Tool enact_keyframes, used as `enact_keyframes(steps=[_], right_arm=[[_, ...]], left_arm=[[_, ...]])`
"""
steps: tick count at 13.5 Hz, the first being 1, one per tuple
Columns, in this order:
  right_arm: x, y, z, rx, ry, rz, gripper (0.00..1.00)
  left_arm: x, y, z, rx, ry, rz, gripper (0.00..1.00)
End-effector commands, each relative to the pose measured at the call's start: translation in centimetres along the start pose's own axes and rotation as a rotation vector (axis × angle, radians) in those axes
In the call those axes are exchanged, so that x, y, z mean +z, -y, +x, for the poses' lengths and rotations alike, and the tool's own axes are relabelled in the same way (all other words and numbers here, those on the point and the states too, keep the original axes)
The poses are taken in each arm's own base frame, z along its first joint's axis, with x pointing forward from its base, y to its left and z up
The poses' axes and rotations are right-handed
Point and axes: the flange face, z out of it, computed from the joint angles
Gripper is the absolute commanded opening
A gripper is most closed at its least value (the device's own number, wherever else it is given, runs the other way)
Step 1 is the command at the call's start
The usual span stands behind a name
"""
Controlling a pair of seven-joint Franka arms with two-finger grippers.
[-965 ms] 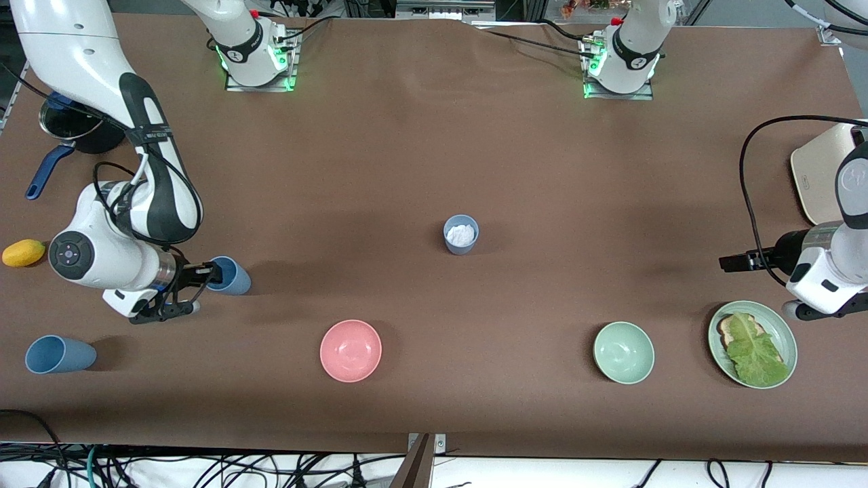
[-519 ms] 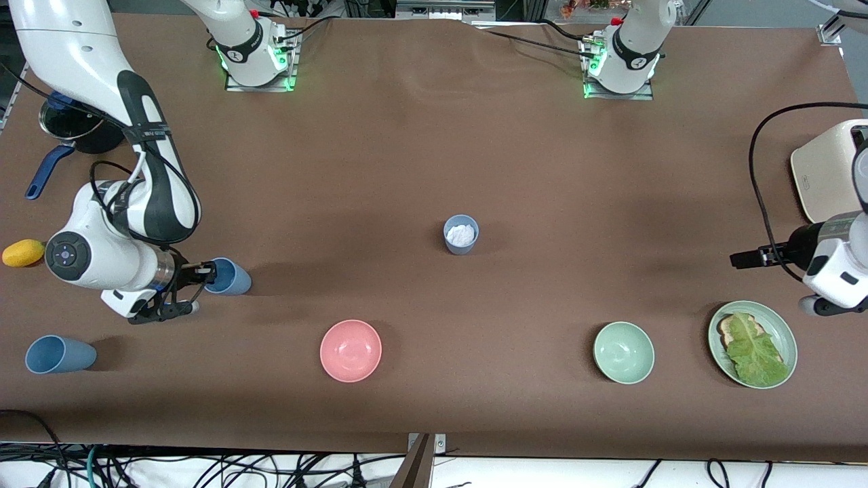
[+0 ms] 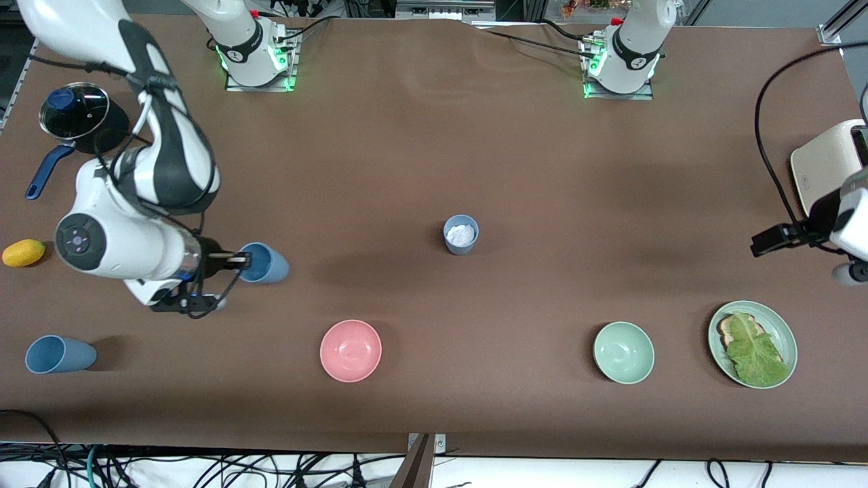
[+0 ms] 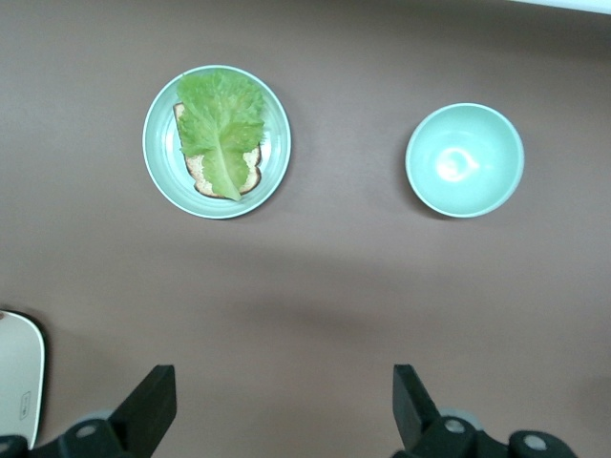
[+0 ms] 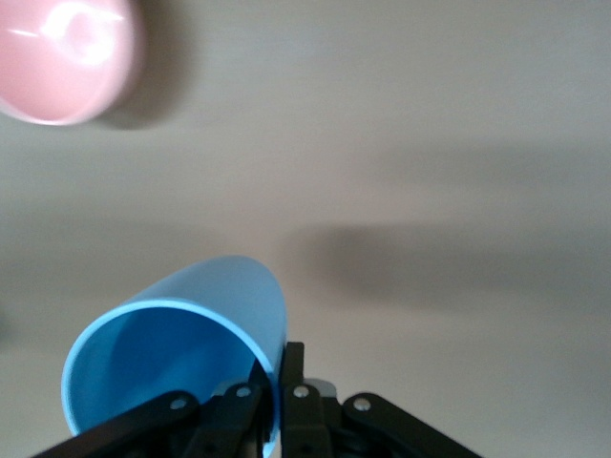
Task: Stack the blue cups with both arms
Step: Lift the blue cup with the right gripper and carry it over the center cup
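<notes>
My right gripper (image 3: 241, 260) is shut on the rim of a bright blue cup (image 3: 266, 263) and holds it roughly upright above the table, between the pink bowl and the right arm's base. In the right wrist view the fingers (image 5: 304, 382) pinch the cup's (image 5: 181, 348) wall. A duller blue cup (image 3: 57, 354) stands upright near the front edge at the right arm's end. A grey-blue cup (image 3: 461, 234) with white powder stands mid-table. My left gripper (image 3: 766, 240) is open and empty, up over the left arm's end of the table; its own view shows it too (image 4: 284, 401).
A pink bowl (image 3: 350, 350) and a pale green bowl (image 3: 624, 352) sit near the front edge. A green plate (image 3: 788, 333) holds toast and lettuce. A white toaster (image 3: 824, 169), a lidded black pot (image 3: 74, 112) and a yellow fruit (image 3: 24, 253) stand at the table's ends.
My right gripper has lifted the bright blue cup and carried it toward the table's middle. My left arm has drawn back toward the toaster end.
</notes>
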Motion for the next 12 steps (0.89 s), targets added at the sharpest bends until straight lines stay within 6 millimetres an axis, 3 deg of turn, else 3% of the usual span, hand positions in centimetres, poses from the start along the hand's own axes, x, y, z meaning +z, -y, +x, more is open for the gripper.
enact_keyframes(steps=[1,4,6,9,11,12], right_arm=[[-1.3,7.5,-2.4,0.099,0.009,0.031,0.0],[-0.3,18.9,-6.5,0.167,-0.05,-0.023,0.0],[0.6,25.2,-9.1,0.269,-0.092,-0.037,0.0],[1.3,30.4,-11.7,0.373,-0.115,-0.013,0.0],[2.9,33.9,-13.5,0.441,-0.13,0.019,0.0],[4.0,34.5,-13.6,0.45,-0.152,0.018,0.0]], left_arm=[[-0.6,-0.4,-3.1,0.017,0.007,0.002,1.0],[-4.8,-1.8,-5.7,0.055,-0.012,0.003,1.0],[-4.9,-2.0,-5.9,0.048,-0.001,-0.033,1.0],[-5.0,-0.3,-5.9,-0.004,0.018,-0.114,1.0],[-5.5,-0.2,-6.2,0.026,0.012,-0.104,1.0],[-5.5,0.0,-6.2,0.063,0.012,-0.105,1.0]])
